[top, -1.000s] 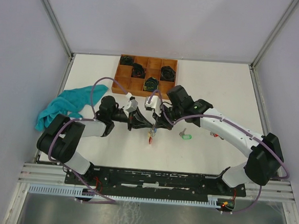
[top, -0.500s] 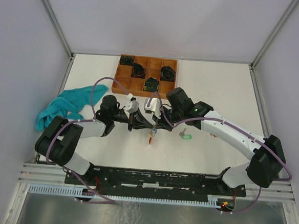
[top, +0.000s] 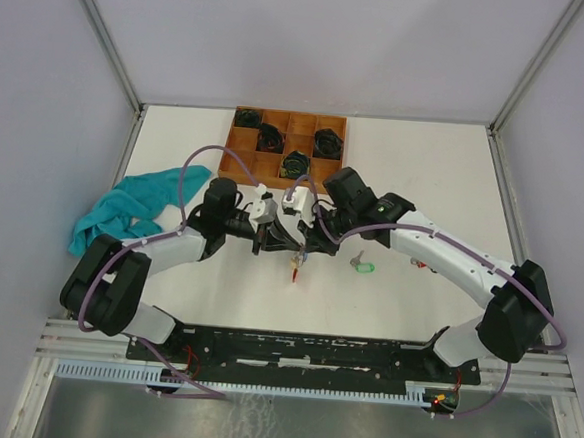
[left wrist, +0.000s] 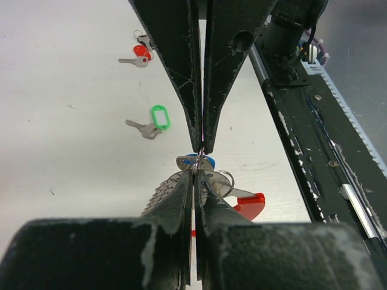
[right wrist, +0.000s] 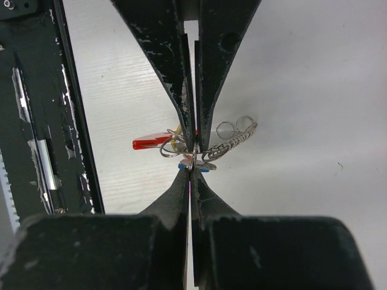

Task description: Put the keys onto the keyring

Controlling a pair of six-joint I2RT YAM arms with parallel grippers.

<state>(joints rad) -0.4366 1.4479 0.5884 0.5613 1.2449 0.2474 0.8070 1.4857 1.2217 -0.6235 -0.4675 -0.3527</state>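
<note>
My left gripper (top: 288, 244) and right gripper (top: 303, 246) meet tip to tip above the table's middle, both shut. In the left wrist view my left gripper (left wrist: 196, 172) pinches the silver keyring (left wrist: 222, 181), which carries a red tag (left wrist: 251, 205). In the right wrist view my right gripper (right wrist: 191, 172) pinches a blue-tagged key (right wrist: 202, 167) right at the ring, beside a patterned silver fob (right wrist: 233, 142). A green-tagged key (top: 365, 267) lies loose on the table, also in the left wrist view (left wrist: 158, 116). A red-tagged key (left wrist: 141, 52) lies farther off.
A wooden compartment tray (top: 238, 165) holding black coiled bundles stands at the back. A teal cloth (top: 132, 206) lies at the left. The black base rail (top: 303, 350) runs along the near edge.
My left elbow has shifted a little to the left and nearer. Both grippers have stayed shut together at the keyring.
</note>
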